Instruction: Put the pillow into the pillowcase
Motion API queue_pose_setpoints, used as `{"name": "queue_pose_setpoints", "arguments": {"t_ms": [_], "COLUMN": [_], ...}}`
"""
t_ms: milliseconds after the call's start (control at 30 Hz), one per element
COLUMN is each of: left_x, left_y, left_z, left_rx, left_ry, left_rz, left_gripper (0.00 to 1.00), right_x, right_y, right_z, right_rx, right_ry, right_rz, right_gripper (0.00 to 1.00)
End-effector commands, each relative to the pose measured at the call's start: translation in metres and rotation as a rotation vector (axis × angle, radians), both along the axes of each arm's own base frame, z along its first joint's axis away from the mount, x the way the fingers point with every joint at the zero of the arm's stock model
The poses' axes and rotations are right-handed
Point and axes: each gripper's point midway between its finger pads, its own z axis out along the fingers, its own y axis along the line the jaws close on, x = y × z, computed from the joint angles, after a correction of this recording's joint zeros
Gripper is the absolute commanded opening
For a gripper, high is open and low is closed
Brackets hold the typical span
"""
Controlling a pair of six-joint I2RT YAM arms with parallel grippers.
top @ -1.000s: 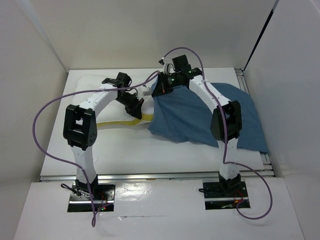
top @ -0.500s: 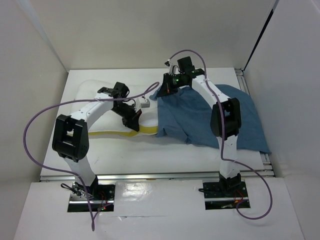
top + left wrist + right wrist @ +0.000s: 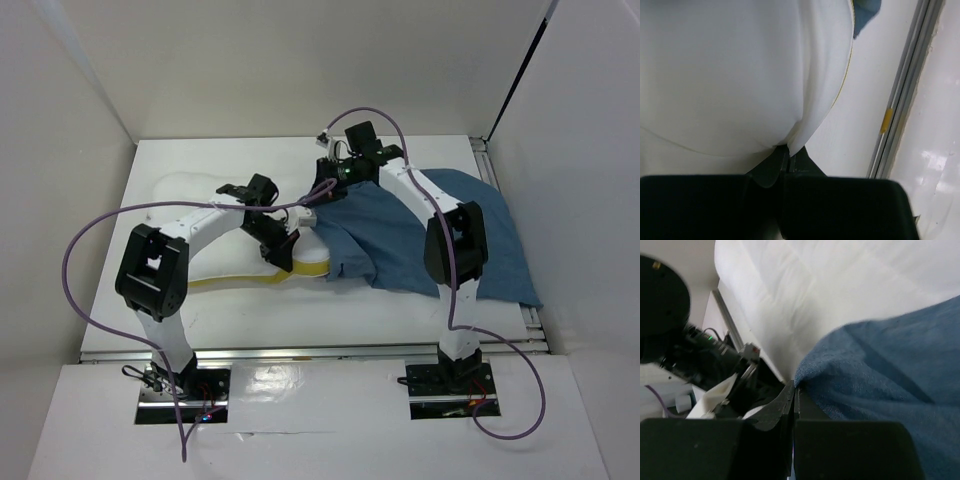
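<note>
The white pillow [image 3: 190, 205] with a yellow band [image 3: 245, 277] lies at the left and middle of the table. Its right end sits against the opening of the dusty-blue pillowcase [image 3: 400, 240], which spreads to the right. My left gripper [image 3: 283, 252] is shut on the pillow's edge, and the white fabric [image 3: 740, 75] is pinched between its jaws [image 3: 786, 152]. My right gripper [image 3: 328, 172] is shut on the pillowcase's upper edge [image 3: 880, 370] and holds it up above the pillow's white surface [image 3: 830, 285].
White walls enclose the table on the left, back and right. A metal rail [image 3: 300, 352] runs along the near edge and shows in the left wrist view [image 3: 900, 105]. Purple cables loop from both arms [image 3: 90, 240].
My left gripper has pulled the pillow's end toward the near edge of the table. My right gripper has shifted slightly while holding the case's edge up, and the blue fabric's left edge moved right.
</note>
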Motion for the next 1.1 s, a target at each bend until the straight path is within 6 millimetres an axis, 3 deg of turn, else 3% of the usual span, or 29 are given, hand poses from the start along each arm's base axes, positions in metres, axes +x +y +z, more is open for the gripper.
{"name": "queue_pose_setpoints", "arguments": {"t_ms": [0,33,167,300,333,400,467,567,633,667,700,767,867,933,1067], "left_x": [0.026,0.03,0.032,0.03,0.027,0.027,0.022,0.018,0.017,0.018,0.019,0.021,0.042,0.076,0.135], "left_y": [-0.015,-0.017,-0.012,-0.014,-0.014,-0.013,-0.004,0.006,0.009,0.01,0.01,0.016,0.02,0.035,0.062], "left_z": [0.012,0.013,0.005,0.009,0.01,0.016,0.017,0.029,0.042,0.041,0.053,0.062,0.094,0.111,0.111], "left_rx": [-0.061,-0.069,-0.04,-0.053,-0.057,-0.054,-0.026,-0.033,-0.039,-0.031,-0.047,-0.04,-0.042,0.0,0.109], "left_ry": [-0.07,-0.082,-0.097,-0.094,-0.089,-0.096,-0.082,-0.109,-0.167,-0.17,-0.211,-0.249,-0.357,-0.479,-0.615], "left_rz": [0.029,0.038,0.068,0.064,0.052,0.033,0.011,0.022,0.012,0.014,0.015,0.03,0.128,0.228,0.388], "left_gripper": [0.0,0.0,0.0,0.0,0.08,0.17,0.33,0.68,0.73,0.79,0.87,0.89,0.91,0.91,0.92], "right_x": [-0.027,-0.034,-0.057,-0.065,-0.061,-0.051,-0.036,-0.011,0.005,0.007,0.01,0.013,0.024,0.032,0.036], "right_y": [-0.002,-0.006,-0.018,-0.025,-0.03,-0.039,-0.052,-0.08,-0.096,-0.096,-0.101,-0.102,-0.101,-0.098,-0.088], "right_z": [0.058,0.067,0.067,0.064,0.061,0.054,0.061,0.059,0.067,0.068,0.067,0.068,0.061,0.061,0.061], "right_rx": [0.072,0.073,0.05,0.023,0.008,-0.045,-0.068,-0.123,-0.127,-0.123,-0.132,-0.134,-0.152,-0.14,-0.099], "right_ry": [-0.093,-0.106,-0.087,-0.093,-0.102,-0.123,-0.171,-0.205,-0.236,-0.246,-0.248,-0.261,-0.272,-0.278,-0.271], "right_rz": [0.037,0.041,0.036,0.02,0.01,-0.035,-0.087,-0.188,-0.243,-0.245,-0.263,-0.27,-0.266,-0.259,-0.209], "right_gripper": [0.0,0.0,0.0,0.04,0.23,0.42,0.58,0.59,0.59,0.59,0.59,0.59,0.58,0.56,0.53]}}
